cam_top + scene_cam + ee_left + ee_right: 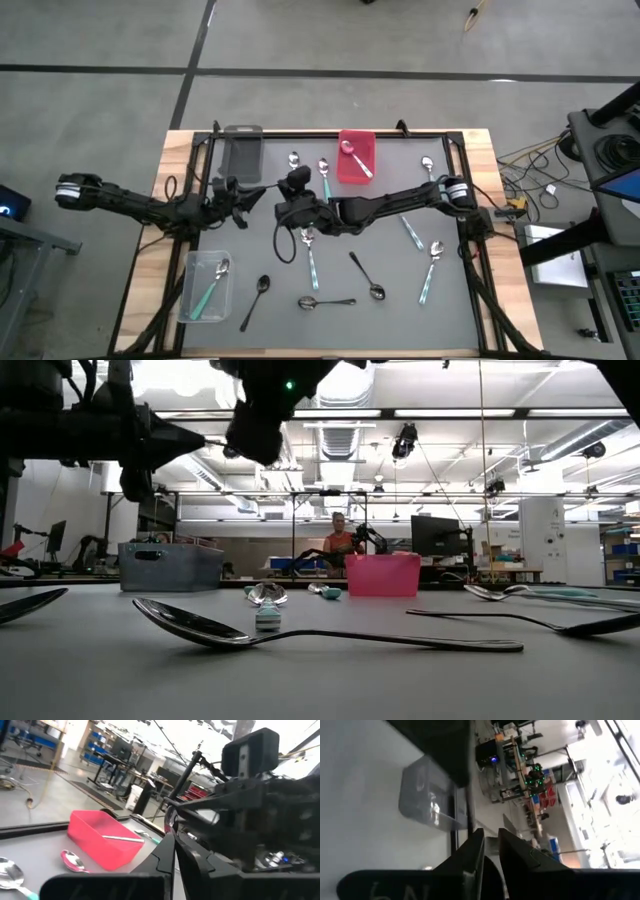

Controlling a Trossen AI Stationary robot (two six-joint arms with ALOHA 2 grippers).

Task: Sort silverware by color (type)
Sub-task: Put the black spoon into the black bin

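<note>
Silverware lies scattered on the grey table: teal-handled spoons (325,180) (310,256) (430,268) and dark spoons (254,297) (366,276) (328,301). One spoon (356,162) lies in the red bin (357,140). A teal-handled one (208,290) lies in the clear bin (192,300). My left gripper (262,192) (167,851) is shut and hangs above the table, left of centre. My right gripper (280,210) (490,851) hangs just right of it, its fingers close together with only a slit between them and a thin dark handle showing at their tips.
A grey bin (241,150) stands at the far edge, left of the red bin. The two hands hang close together over the table's middle. In the low view a dark spoon (300,632) lies nearest, and a person sits in the room beyond the table.
</note>
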